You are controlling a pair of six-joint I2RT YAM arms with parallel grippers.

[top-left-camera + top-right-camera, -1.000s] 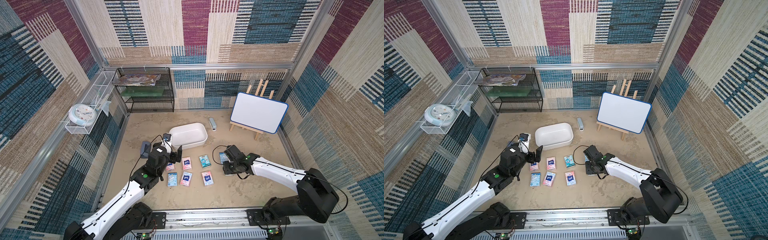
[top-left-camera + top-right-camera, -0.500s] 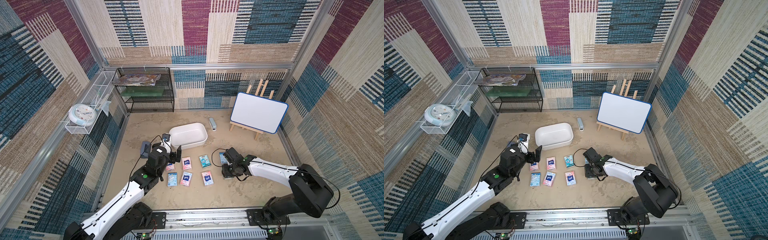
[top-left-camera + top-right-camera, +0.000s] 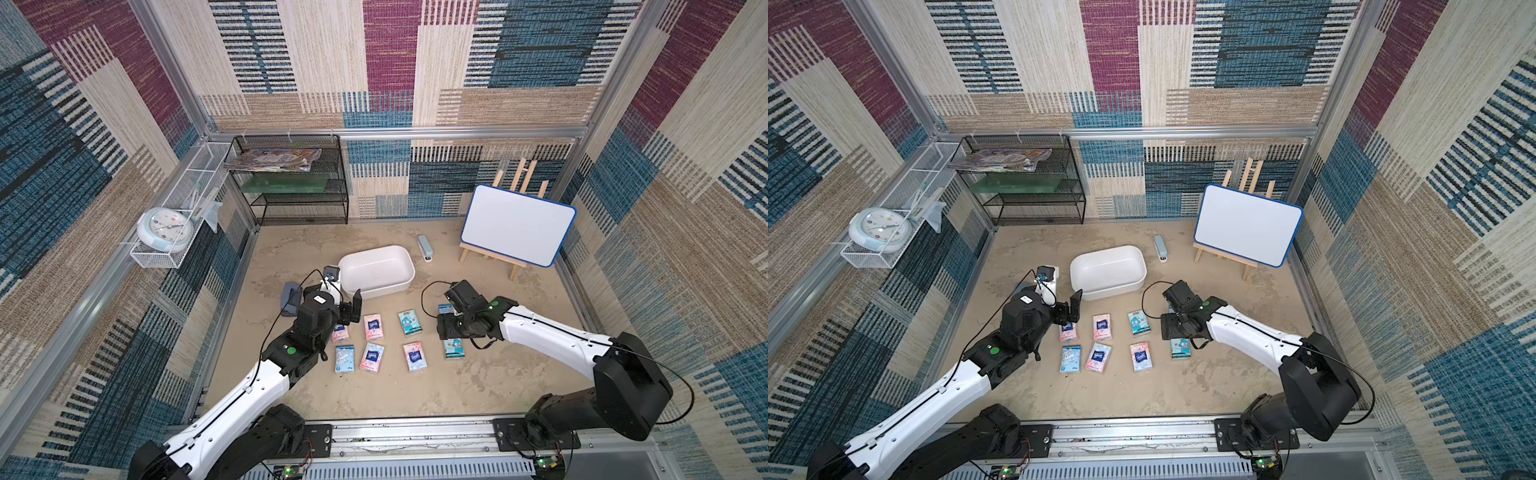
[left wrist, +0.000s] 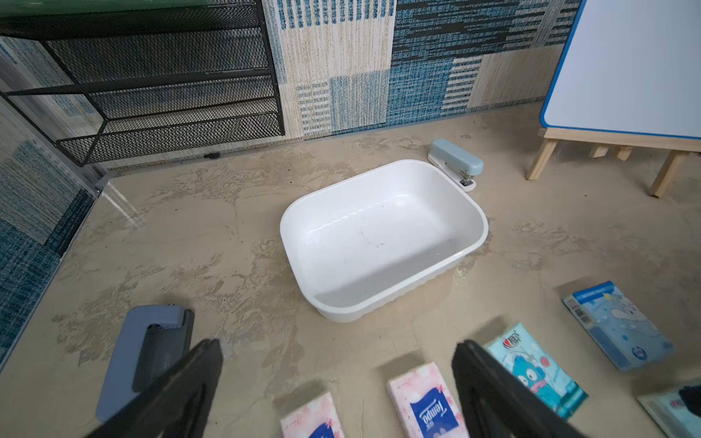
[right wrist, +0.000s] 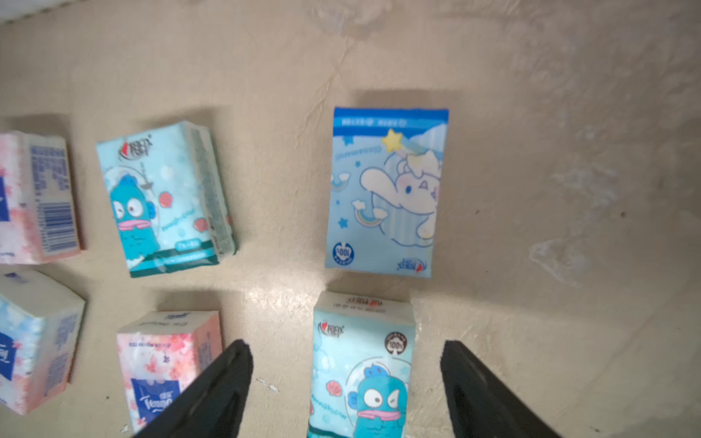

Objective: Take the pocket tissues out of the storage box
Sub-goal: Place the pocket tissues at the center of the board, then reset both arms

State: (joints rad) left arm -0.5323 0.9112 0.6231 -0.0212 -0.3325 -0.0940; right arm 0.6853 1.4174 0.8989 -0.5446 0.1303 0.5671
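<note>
The white storage box [image 3: 376, 270] [image 3: 1108, 270] [image 4: 383, 239] stands empty mid-floor. Several pocket tissues lie in two rows on the floor in front of it in both top views. My left gripper [image 3: 347, 309] [image 4: 337, 349] hangs open over the left end of the back row, above a pink packet [image 4: 421, 402]. My right gripper [image 3: 451, 328] [image 5: 346, 350] is open at the right end. A teal cartoon packet [image 5: 362, 364] [image 3: 453, 348] lies flat between its jaws with a gap on each side. A light blue packet [image 5: 385, 189] lies just beyond it.
A grey-blue stapler [image 3: 425, 248] lies behind the box. A grey hole punch [image 3: 291, 297] sits beside my left wrist. A whiteboard on an easel [image 3: 517, 224] stands back right, a black mesh shelf [image 3: 291, 183] back left, and a wire basket with a clock [image 3: 166, 226] on the left wall.
My right gripper has risen slightly and its jaws have spread, leaving the teal packet on the floor. The left arm has not moved.
</note>
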